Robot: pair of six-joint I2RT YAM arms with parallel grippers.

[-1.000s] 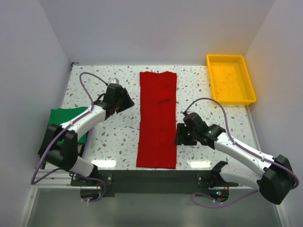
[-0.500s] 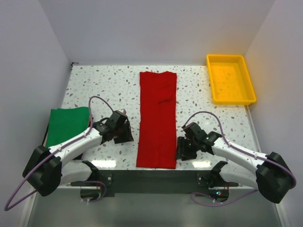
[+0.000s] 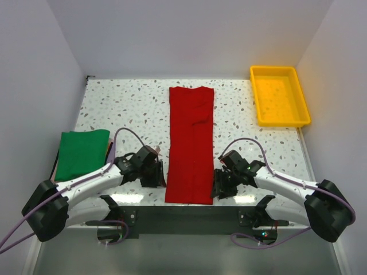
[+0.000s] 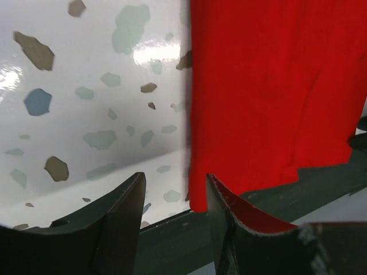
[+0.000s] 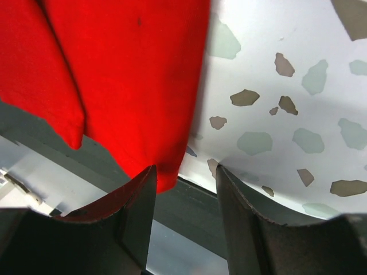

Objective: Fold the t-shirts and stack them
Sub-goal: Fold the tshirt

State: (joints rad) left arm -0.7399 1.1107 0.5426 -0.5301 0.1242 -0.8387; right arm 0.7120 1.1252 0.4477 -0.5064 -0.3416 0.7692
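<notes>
Between white walls [image 3: 189, 34], speckled table [image 3: 126, 109], red t-shirt [image 3: 191, 137]

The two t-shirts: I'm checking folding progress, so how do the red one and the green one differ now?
The red t-shirt is a long narrow strip down the middle; the green t-shirt is a compact near-square at the left edge. The left end effector and right end effector flank the red one's near corners; none is by the green one. Both are plain and lie flat.
</notes>
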